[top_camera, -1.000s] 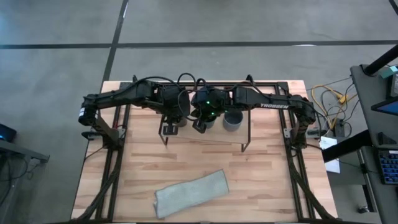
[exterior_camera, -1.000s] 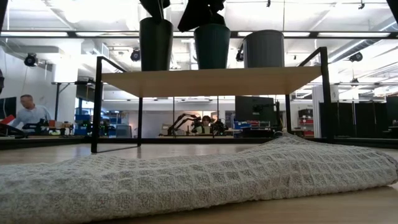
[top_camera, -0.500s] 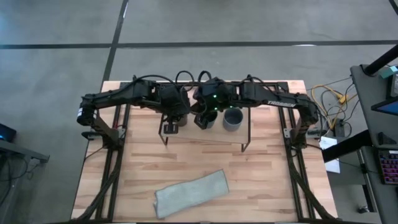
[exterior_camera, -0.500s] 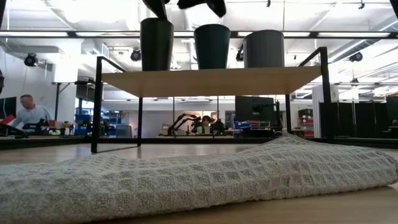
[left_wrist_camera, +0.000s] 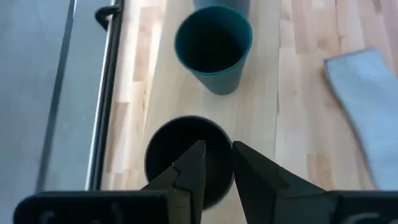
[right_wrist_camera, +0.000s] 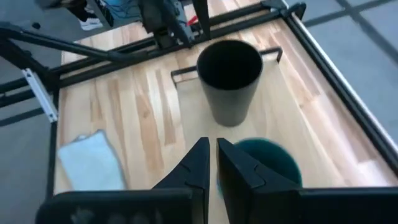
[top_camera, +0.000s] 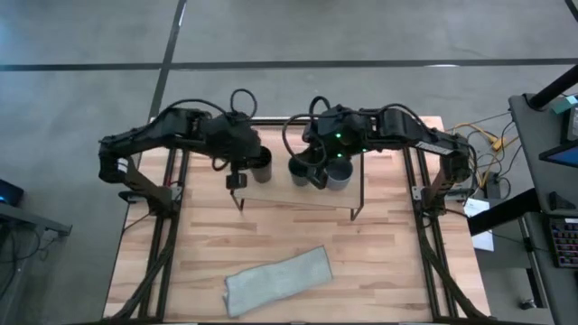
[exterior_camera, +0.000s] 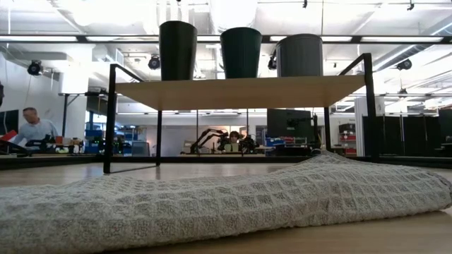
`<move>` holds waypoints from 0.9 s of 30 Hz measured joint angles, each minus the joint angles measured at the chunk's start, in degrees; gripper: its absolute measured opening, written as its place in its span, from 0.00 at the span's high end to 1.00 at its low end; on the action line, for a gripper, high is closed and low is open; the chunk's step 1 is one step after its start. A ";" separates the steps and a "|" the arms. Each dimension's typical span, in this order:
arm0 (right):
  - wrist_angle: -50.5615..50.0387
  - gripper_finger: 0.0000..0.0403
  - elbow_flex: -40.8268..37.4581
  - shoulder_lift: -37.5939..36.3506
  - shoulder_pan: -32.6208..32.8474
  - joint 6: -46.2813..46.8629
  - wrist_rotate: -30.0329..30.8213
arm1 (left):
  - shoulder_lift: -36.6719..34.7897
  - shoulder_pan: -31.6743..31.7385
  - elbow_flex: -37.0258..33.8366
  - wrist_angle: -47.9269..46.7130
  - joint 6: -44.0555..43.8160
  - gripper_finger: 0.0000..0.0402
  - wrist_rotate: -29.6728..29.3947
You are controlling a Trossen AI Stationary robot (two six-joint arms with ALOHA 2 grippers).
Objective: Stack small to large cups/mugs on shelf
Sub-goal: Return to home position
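Both grippers [left_wrist_camera: 216, 163] [right_wrist_camera: 212, 155] hover empty above cups [exterior_camera: 240, 51].

Three cups [exterior_camera: 241, 52], one shelf [exterior_camera: 240, 92], one cloth [exterior_camera: 212, 204].

No readable text, label, brand, number or sign is showing in any of the four views; nothing on the arms, cups or room can be made out.

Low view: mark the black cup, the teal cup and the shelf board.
black cup [exterior_camera: 177, 49], low view, middle of its side wall.
teal cup [exterior_camera: 241, 52], low view, middle of its side wall.
shelf board [exterior_camera: 240, 92], low view, front edge below the cups.
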 joint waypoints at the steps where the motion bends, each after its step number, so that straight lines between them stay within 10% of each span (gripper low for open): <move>1: -1.18 0.94 0.71 -0.03 0.02 0.88 -0.02 | -0.48 0.01 0.00 -0.19 -1.76 0.84 0.00; 15: -22.61 0.94 3.17 -2.35 1.02 3.43 2.18 | -8.00 0.13 -0.79 -13.33 -21.67 0.84 -1.20; 27: -0.74 0.94 -20.60 -20.35 4.72 3.62 4.57 | -29.38 0.21 -19.90 -2.70 -36.99 0.84 -6.40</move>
